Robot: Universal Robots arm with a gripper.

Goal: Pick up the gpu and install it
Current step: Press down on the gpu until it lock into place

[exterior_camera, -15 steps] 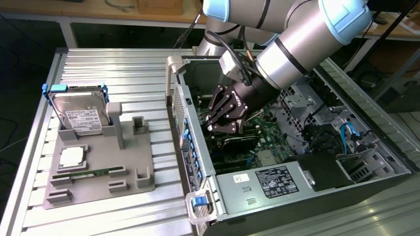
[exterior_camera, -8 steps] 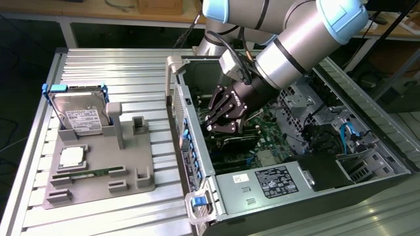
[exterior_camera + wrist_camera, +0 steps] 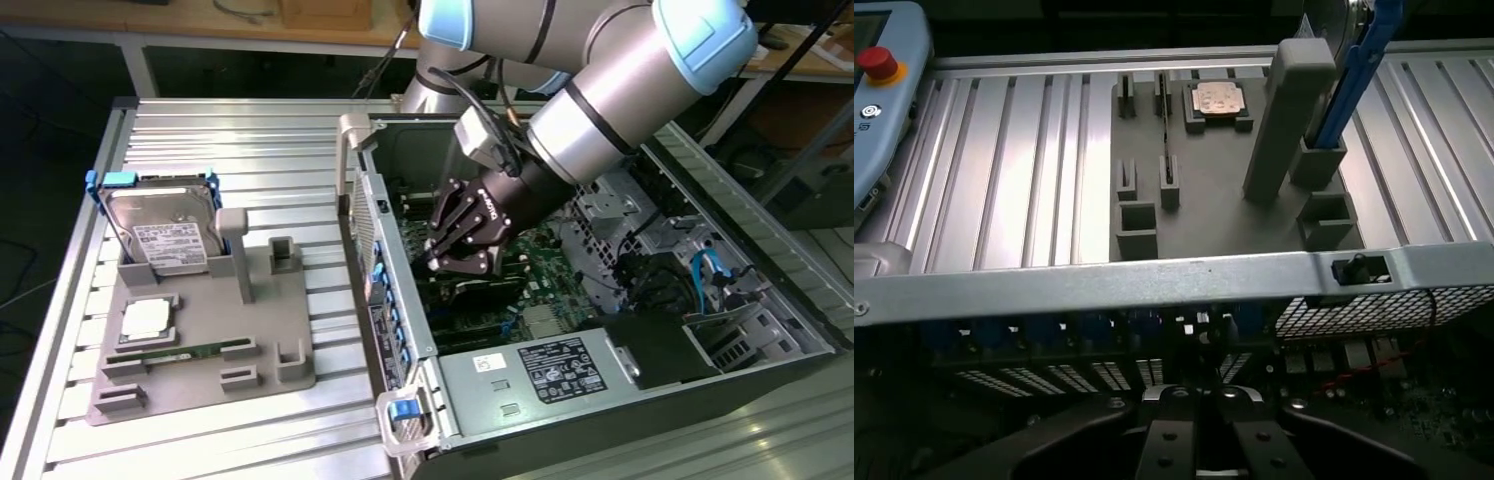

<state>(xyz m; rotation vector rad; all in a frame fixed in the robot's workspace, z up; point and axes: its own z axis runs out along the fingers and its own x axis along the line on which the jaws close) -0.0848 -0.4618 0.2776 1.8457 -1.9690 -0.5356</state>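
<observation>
End effector (image 3: 461,268) closed, gpu (image 3: 483,290) directly beneath.

From my remote seat I see a silver-grey arm (image 3: 627,90) with pale blue caps, ending in a black gripper (image 3: 461,262). The table (image 3: 227,130) is ribbed bright aluminium. On it sits a flat grey fixture (image 3: 200,345) holding a silver drive (image 3: 163,235) with a white label in a blue frame. The case (image 3: 400,300) is silver-grey with blue clips; its board (image 3: 541,270) looks green, I think. The pendant (image 3: 879,110) is light blue-grey with a red button.
</observation>
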